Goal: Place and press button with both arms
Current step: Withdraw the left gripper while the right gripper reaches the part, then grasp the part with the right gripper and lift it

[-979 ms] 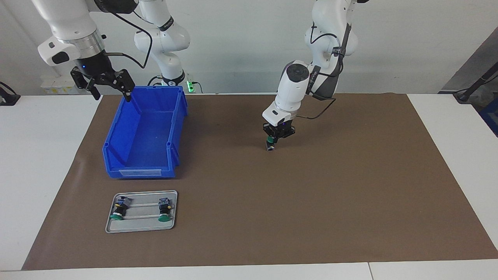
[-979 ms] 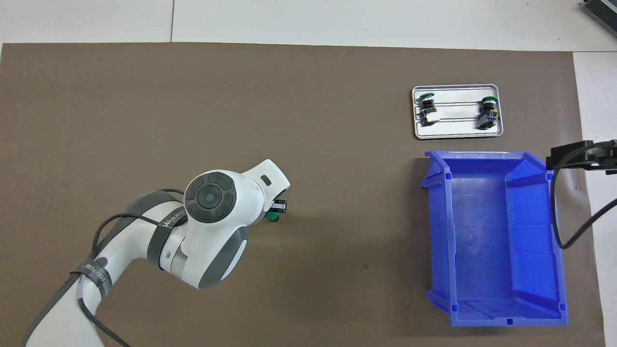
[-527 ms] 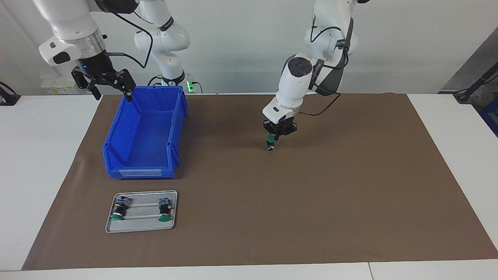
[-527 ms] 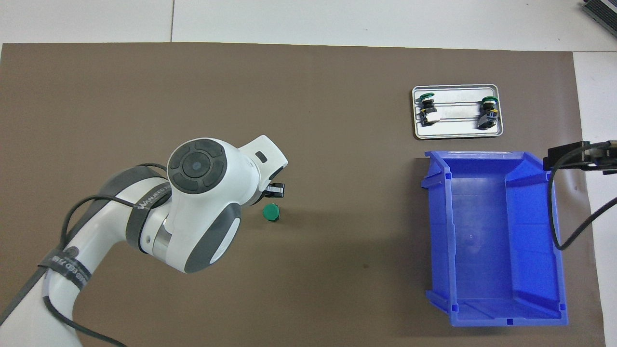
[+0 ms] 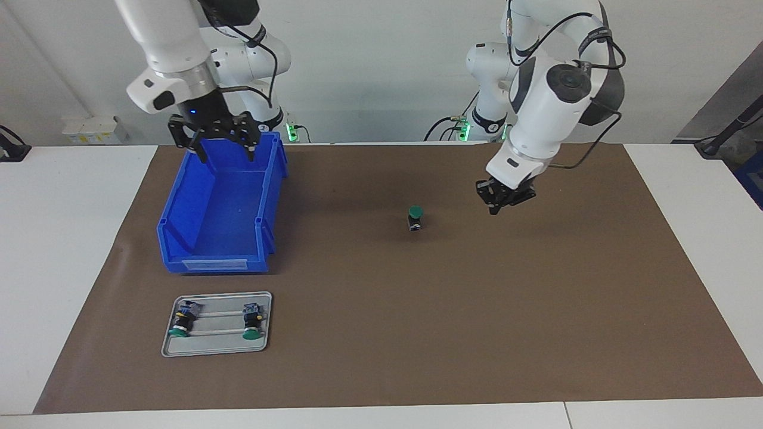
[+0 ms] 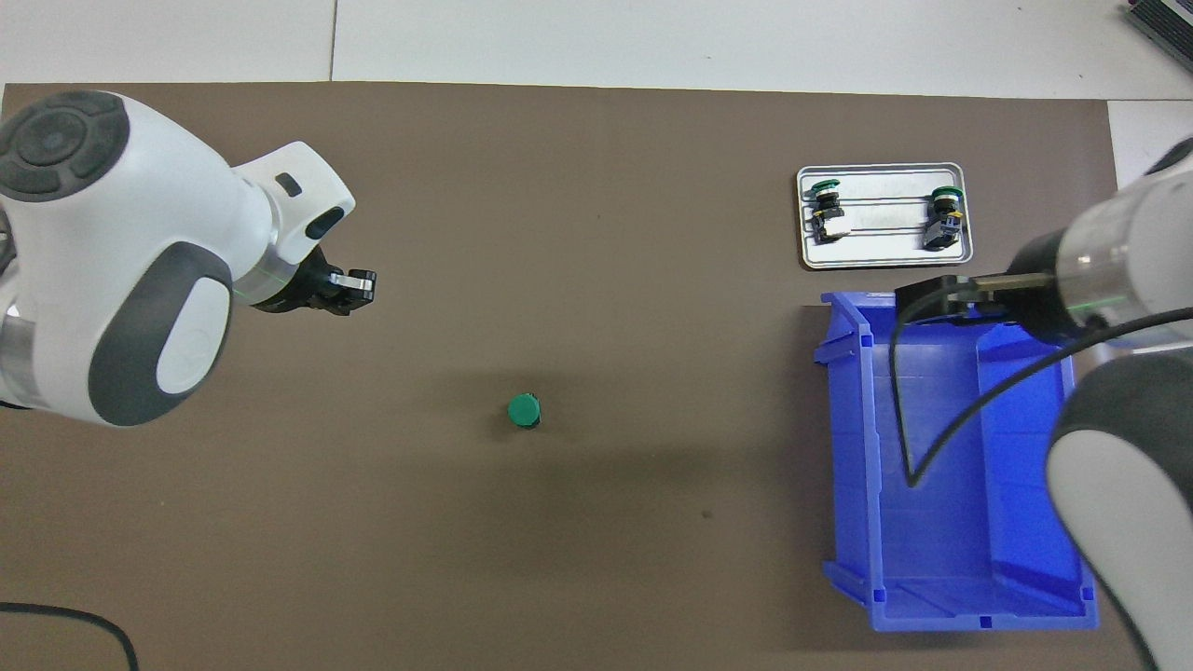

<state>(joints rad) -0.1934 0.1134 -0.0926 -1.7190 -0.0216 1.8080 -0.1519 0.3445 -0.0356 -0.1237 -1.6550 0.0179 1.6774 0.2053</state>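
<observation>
The button (image 5: 415,218) stands upright on the brown mat near the table's middle, green cap up (image 6: 524,410), with nothing touching it. My left gripper (image 5: 496,207) hangs shut and holds nothing, above the mat beside the button, toward the left arm's end (image 6: 359,284). My right gripper (image 5: 223,149) is open and holds nothing, up in the air over the blue bin (image 5: 271,196).
The blue bin (image 6: 932,447) stands at the right arm's end of the mat. Farther from the robots than the bin lies a small metal tray (image 5: 217,342) with two more green-capped buttons (image 5: 183,319) on their sides. White table borders the mat.
My left gripper has lifted off the button's cap and swung away toward the left arm's end. The button stays upright. My right gripper has moved from beside the bin to over it.
</observation>
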